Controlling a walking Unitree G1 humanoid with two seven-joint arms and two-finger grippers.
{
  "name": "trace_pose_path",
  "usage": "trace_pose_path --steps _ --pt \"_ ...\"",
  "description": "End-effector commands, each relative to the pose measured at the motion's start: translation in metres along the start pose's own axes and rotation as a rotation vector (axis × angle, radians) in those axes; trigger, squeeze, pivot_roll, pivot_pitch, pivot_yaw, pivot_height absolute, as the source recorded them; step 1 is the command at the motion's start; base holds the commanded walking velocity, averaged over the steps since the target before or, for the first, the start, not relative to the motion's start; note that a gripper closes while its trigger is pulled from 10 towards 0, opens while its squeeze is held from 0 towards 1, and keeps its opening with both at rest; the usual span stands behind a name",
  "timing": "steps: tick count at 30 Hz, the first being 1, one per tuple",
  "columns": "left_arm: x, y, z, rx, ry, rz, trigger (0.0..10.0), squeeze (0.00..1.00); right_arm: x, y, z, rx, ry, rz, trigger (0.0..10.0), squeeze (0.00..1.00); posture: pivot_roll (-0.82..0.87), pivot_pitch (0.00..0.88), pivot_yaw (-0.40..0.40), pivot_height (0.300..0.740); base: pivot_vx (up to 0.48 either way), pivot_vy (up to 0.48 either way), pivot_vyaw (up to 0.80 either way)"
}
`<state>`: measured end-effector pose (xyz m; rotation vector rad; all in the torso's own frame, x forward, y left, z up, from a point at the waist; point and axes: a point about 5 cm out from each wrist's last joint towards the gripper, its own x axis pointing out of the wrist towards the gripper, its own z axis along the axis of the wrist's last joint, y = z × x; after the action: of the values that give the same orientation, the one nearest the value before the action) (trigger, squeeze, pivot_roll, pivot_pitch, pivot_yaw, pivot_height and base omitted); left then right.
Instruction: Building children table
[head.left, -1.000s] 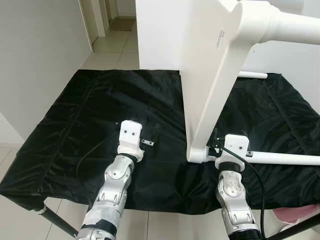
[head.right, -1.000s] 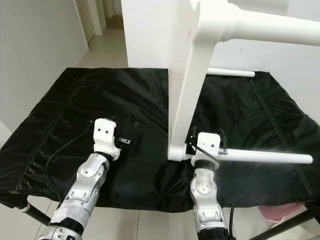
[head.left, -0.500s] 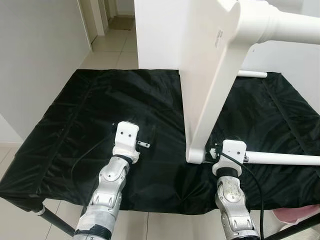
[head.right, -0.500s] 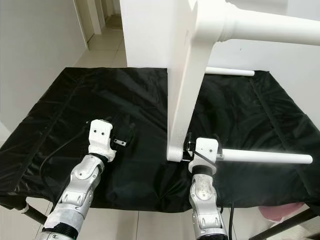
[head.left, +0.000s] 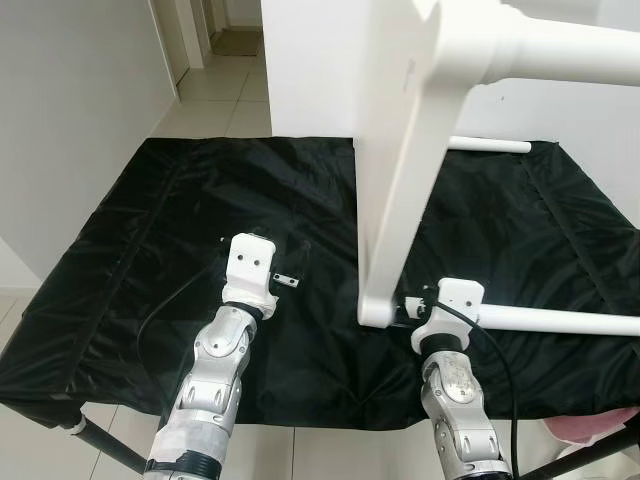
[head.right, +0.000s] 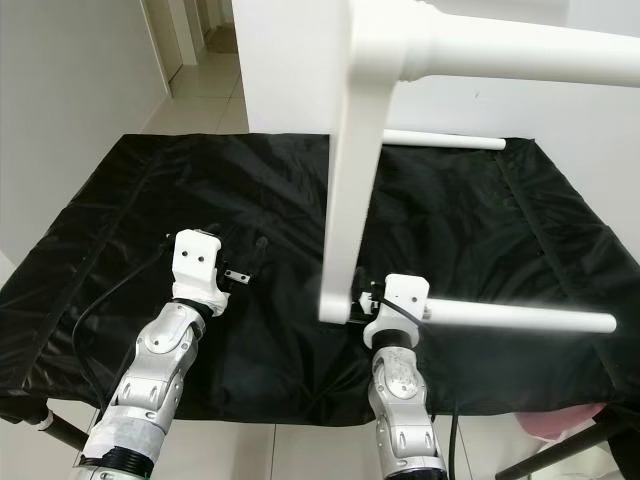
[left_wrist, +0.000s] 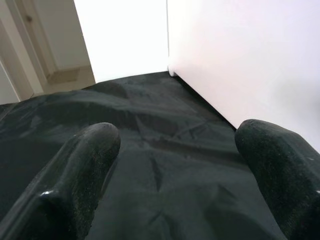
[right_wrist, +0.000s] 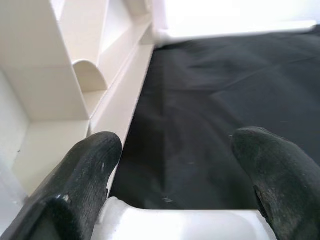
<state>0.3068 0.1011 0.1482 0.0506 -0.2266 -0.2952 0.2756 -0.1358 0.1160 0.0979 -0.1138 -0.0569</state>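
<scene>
On the black cloth-covered desk (head.left: 120, 260), the white plastic children's table (head.left: 400, 150) stands on edge at one o'clock. Since a second ago both open, empty hands have shifted slightly: the right hand (head.left: 415, 303) beside the white round leg (head.left: 560, 320), the left hand (head.left: 283, 268) at ten o'clock, suggesting repositioning.

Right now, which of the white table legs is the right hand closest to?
The lower near leg, lying level just above the black cloth; the right hand sits at its joint with the tabletop. The far leg and the upper leg are further away.

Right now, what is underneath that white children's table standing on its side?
The white children's table rests on a black cloth spread over a work surface. Its lower leg lies along the cloth by the right gripper. What the cloth covers is hidden.
</scene>
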Motion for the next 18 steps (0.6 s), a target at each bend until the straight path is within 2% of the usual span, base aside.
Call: trace_pose_path --steps 1,12,18 --pt "-0.003 0.003 -0.003 0.003 0.022 0.044 10.0 0.0 -0.001 0.014 -0.003 0.032 0.03 0.07 10.0 0.0 -0.06 0.026 0.042 0.74 0.0 0.0 0.0" --pt "-0.009 0.003 0.0 0.024 0.029 0.027 10.0 0.0 0.002 0.029 -0.005 0.097 0.063 0.158 10.0 0.0 -0.04 0.017 0.035 0.74 0.0 0.0 0.0" --pt "-0.016 0.001 0.001 0.026 0.036 -0.037 10.0 0.0 0.005 0.034 -0.006 0.104 0.069 0.184 10.0 0.0 -0.04 0.017 0.036 0.74 0.0 0.0 0.0"
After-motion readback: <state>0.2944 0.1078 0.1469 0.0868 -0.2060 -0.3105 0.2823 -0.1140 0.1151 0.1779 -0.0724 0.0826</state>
